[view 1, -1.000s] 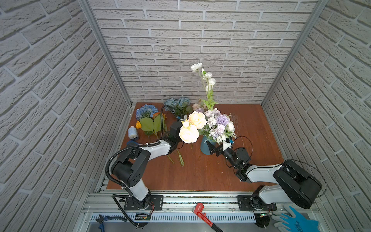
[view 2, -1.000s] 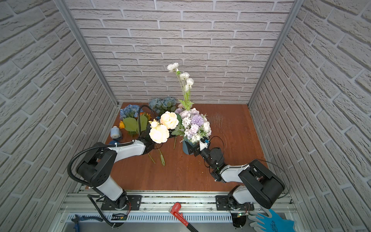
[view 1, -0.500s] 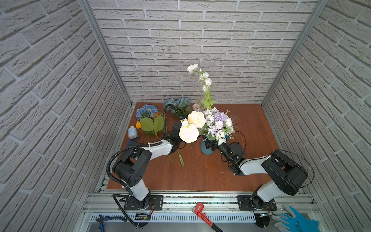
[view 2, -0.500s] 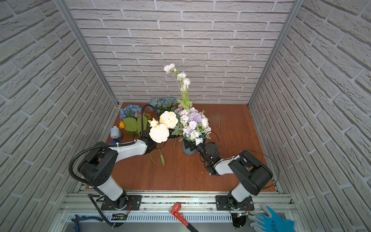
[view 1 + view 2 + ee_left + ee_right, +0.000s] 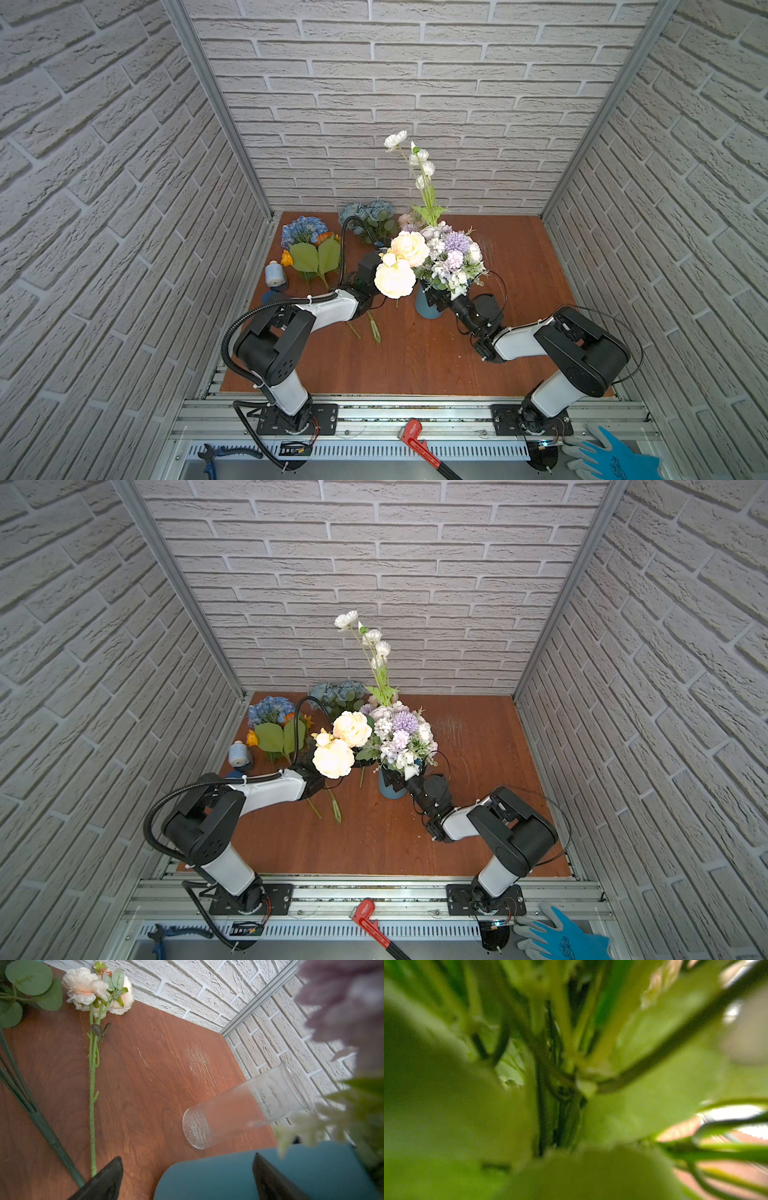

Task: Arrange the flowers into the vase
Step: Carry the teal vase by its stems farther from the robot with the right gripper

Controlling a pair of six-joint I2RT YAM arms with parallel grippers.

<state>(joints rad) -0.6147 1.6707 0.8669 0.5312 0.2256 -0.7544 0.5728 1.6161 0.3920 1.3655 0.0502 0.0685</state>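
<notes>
Both top views show two black-and-white arms (image 5: 328, 309) over one brown wooden table (image 5: 415, 365). Nearest, on the metal rail (image 5: 374, 409), lie one red wrench (image 5: 417, 434), one blue glove (image 5: 615, 457) and one pair of pliers (image 5: 210, 457). At mid-table stands one smooth blue vase (image 5: 426, 309), holding flowers (image 5: 440, 266): a ruffled lilac-and-white cluster (image 5: 457, 243) and one tall stalk of white buds (image 5: 422, 166) rising above all. Two big cream roses (image 5: 395, 278) hang high just left of that cluster; whether their stem is in the vase I cannot tell. The right claw (image 5: 438, 297) is pushed in at the vase's mouth under the blooms; its wrist view is a green blur of stems, so I cannot tell how wide it stands. The left claw (image 5: 187, 1162), just left of the vase, gapes wide with nothing in it. Two loose green stems (image 5: 374, 328) lie near it. Farther left lie one pale thread spool (image 5: 274, 274), one blue hydrangea (image 5: 303, 230) and one dusty-blue bunch (image 5: 368, 214). One clear ribbed glass (image 5: 239, 1109) stands beyond the vase.
</notes>
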